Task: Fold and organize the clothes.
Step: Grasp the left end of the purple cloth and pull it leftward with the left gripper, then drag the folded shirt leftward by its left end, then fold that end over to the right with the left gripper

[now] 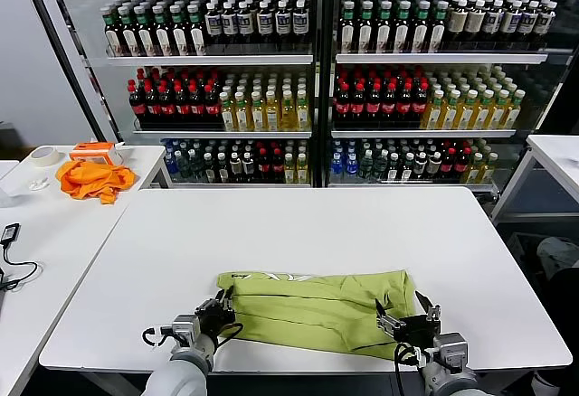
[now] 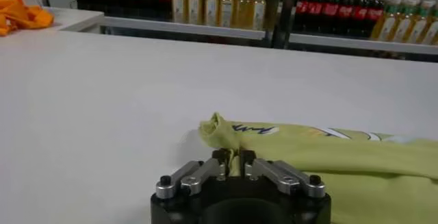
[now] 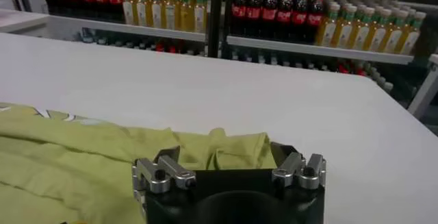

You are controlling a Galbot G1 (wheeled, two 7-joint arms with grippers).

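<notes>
T-shirt [image 1: 317,308]: one, light yellow-green, thin soft fabric, lying on the white worktop [image 1: 298,233] near its front edge, at about 6 o'clock from the worktop's centre in the head view. Already gathered into a long, rumpled band rather than spread flat. Long axis running 9 o'clock to 3 o'clock, parallel with the front edge. A strip of pale lettering or marking is showing along the far edge toward the 9 o'clock end; which end is neck and which is hem cannot be told.

Left hand [image 1: 217,313]: sitting at the band's 9 o'clock end, fingers drawn close together on the cloth's corner, as the left wrist view shows; judged to be gripping the T-shirt.

Right hand [image 1: 404,321]: sitting at the band's 3 o'clock end, fingers spread wide with the bunched end of the cloth lying between them; not yet pinching it, as far as can be seen.

Step in hand, as judged: an early-to-middle fold, both hands stationed at opposite ends of a partly folded band.

Next move, as judged: the right hand is staying open; the left hand alone is clamping its end and dragging the band toward 9 o'clock, keeping the thin fabric taut so it is not sagging or slipping.

Other items: orange cloth [image 1: 94,178] lying on a side worktop [image 1: 54,233] at 10 o'clock, well apart; bottle shelves [image 1: 317,61] standing at 12 o'clock.
</notes>
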